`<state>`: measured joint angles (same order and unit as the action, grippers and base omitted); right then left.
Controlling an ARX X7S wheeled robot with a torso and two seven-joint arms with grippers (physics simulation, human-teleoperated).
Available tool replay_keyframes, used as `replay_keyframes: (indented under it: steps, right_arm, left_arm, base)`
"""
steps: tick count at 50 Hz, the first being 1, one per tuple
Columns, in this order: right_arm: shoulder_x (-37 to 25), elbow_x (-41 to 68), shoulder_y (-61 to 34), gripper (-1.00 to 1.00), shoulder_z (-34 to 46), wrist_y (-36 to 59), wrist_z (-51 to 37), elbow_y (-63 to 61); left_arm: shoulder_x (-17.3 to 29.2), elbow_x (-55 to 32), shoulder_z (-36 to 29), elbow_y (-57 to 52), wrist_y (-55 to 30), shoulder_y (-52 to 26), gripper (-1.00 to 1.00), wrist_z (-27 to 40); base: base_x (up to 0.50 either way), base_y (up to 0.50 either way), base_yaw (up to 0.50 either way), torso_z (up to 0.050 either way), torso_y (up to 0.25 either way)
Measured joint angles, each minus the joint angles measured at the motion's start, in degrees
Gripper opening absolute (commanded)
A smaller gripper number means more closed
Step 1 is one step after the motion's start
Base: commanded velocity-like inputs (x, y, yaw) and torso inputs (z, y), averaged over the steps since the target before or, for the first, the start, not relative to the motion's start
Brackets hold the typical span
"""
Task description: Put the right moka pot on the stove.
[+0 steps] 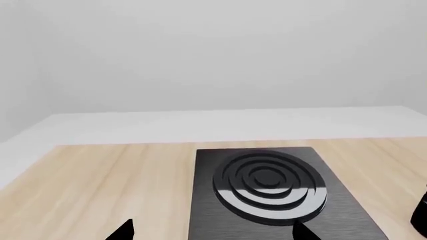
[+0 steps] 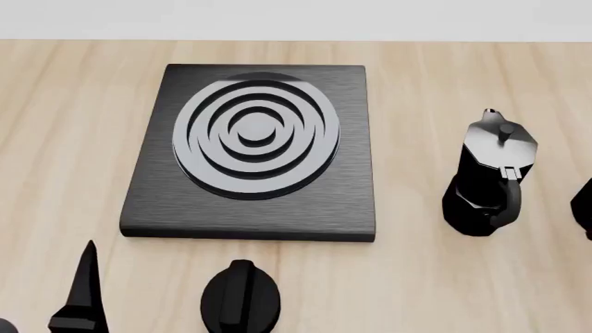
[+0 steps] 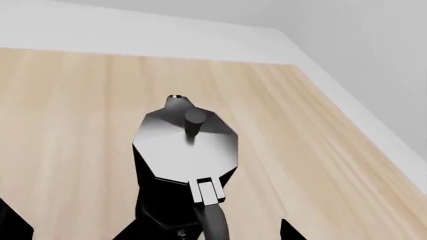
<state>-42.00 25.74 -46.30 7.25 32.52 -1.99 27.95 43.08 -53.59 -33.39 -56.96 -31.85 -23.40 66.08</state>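
Note:
The right moka pot [image 3: 183,150] is black and faceted, with a glossy lid, and stands upright on the wooden table with its loop handle toward my right gripper [image 3: 208,232]. That gripper is open, its two fingertips spread on either side of the handle and lower body without touching. In the head view only a sliver of this pot [image 2: 584,208] shows at the right edge, and the right gripper is out of frame. The stove [image 2: 351,173] lies flat to the left with nothing on it. My left gripper [image 1: 213,231] is open in front of the stove, off its near left corner.
An identical moka pot [image 2: 489,177] stands upright between the stove and the right pot. A black round dial knob [image 2: 240,297] sits in front of the stove. The table's right edge [image 3: 360,120] runs close beside the right pot. A left finger [image 2: 83,291] shows at lower left.

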Motion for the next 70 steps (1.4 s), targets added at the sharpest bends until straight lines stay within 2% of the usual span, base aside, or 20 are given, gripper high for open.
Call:
replay_keyframes:
  steps: [24,25,42,61,70]
  right_arm:
    - [3.25,-4.82,-6.12,1.0,3.57,-7.42,2.33,15.26]
    - [3.35,-4.96,-6.27,-1.0,3.67,-7.67,2.38,15.73]
    - [2.87,-2.44,-5.35,-1.0,3.57,-5.61,1.52,11.69]
    - [-3.58,5.47,0.35,-1.0,-2.94,8.64,-3.89,-14.26]
    - [-7.64,12.13,2.77,-1.0,-10.2,17.79,-7.83,-28.17]
  left_arm:
    - [0.55,0.96,-0.82,-0.55,1.16,-0.03,1.0,0.1]
    - [0.57,0.98,-0.86,-0.55,1.21,-0.05,1.0,0.09]
    - [0.83,1.16,-1.47,-0.25,1.77,-0.34,1.0,0.11]
    - [1.15,1.48,-2.12,0.0,2.11,-0.46,1.0,0.36]
    - [1.3,1.22,-2.27,0.01,2.37,-0.59,1.0,0.47]
  base:
    - [0.0,0.0,0.0,0.0,0.0]
    - [0.0,0.0,0.0,0.0,0.0]
    - [0.0,0.0,0.0,0.0,0.0]
    - [0.0,0.0,0.0,0.0,0.0]
    - [0.0,0.0,0.0,0.0,0.0]
